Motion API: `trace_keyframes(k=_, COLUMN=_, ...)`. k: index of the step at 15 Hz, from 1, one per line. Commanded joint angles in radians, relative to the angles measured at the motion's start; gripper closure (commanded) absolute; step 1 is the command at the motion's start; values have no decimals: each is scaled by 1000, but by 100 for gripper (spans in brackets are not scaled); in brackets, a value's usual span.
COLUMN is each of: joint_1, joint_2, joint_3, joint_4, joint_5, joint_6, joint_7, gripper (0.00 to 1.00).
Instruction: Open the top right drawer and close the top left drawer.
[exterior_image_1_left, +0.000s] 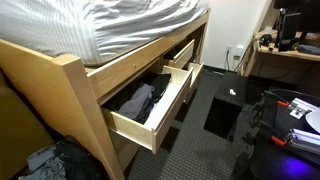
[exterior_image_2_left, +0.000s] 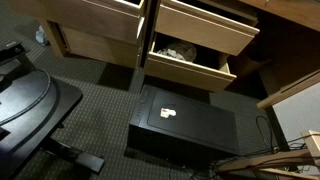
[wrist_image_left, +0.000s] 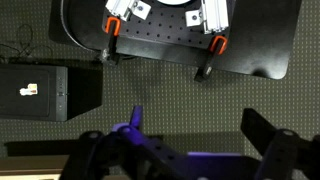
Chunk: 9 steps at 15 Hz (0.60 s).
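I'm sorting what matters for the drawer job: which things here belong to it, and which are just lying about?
Job: top right drawer; top left drawer holding dark clothes; open tool.
Lying about: black box on the floor; mattress; desk.

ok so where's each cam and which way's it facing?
Exterior view: beside the bed, looking along its frame at the open top left drawer; no arm clearly visible.
Exterior view: high, looking down at the drawer fronts, likely the same drawer; no arm visible.
Wrist view: faces down at the carpet; open gripper along the bottom edge.
Shared: the black box, in all three.
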Motion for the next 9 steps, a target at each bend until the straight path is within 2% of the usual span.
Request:
trace_keyframes(k=1, joint_1=2, joint_2=0, joint_3=-1, joint_4=2, joint_5=-1, joint_6=-3, joint_7=1, gripper=0)
trace_keyframes(k=3, joint_1=2, joint_2=0, joint_3=-1, joint_4=2, joint_5=-1, joint_6=-3, joint_7=1, gripper=0)
trace_keyframes(k=5, joint_1=-35, joint_2=3, joint_3=28, joint_4=5, joint_5=15, joint_6=-4, joint_7=153, gripper=0)
trace_keyframes(k=9, joint_1=-75, joint_2=-11, joint_3=48, joint_4=-10, joint_5=7, joint_6=62, joint_7=353, gripper=0)
